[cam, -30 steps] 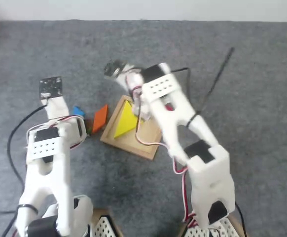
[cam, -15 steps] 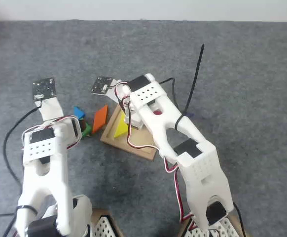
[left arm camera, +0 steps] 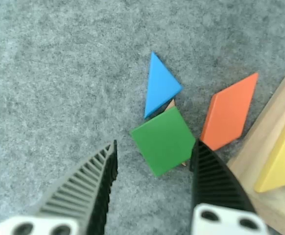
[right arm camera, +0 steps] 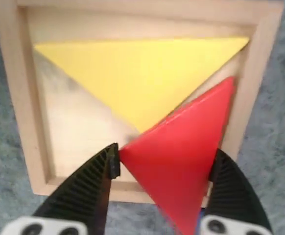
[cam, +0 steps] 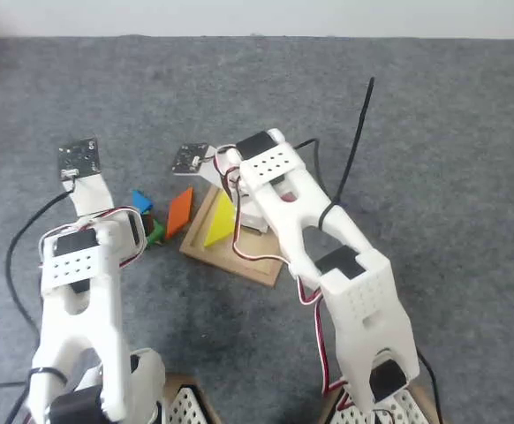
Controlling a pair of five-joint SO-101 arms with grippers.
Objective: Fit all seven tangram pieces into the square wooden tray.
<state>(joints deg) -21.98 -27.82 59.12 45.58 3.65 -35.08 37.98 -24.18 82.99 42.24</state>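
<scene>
The right fingers [right arm camera: 91, 191] were clamped on the red triangle [right arm camera: 181, 171], one at its right-angled corner and the other against the opposite edge. They held it just above the tray [right arm camera: 15, 98]. The yellow triangle [right arm camera: 142, 73] already lay flat inside, its long edge along one wall and its point toward the middle. The red triangle sat tilted, one edge running beside a short edge of the yellow and seeming to overlap it slightly, while another corner hung out over the tray's rim. It probably needed sliding inward off the rim and setting flat in the bare wood beside the yellow, long edge to the wall. In the high view the tray [cam: 239, 261] lay mid-worktop under the right arm.

The left fingers [left arm camera: 91, 181] were wide apart and held nothing. They straddled the green square [left arm camera: 164, 139] on the grey worktop just left of the tray. The blue triangle [left arm camera: 159, 85] touched the square's far corner, and the orange parallelogram [left arm camera: 228, 112] lay between square and tray, its long axis roughly along the tray's edge. The left arm was clearly nearer these three.
</scene>
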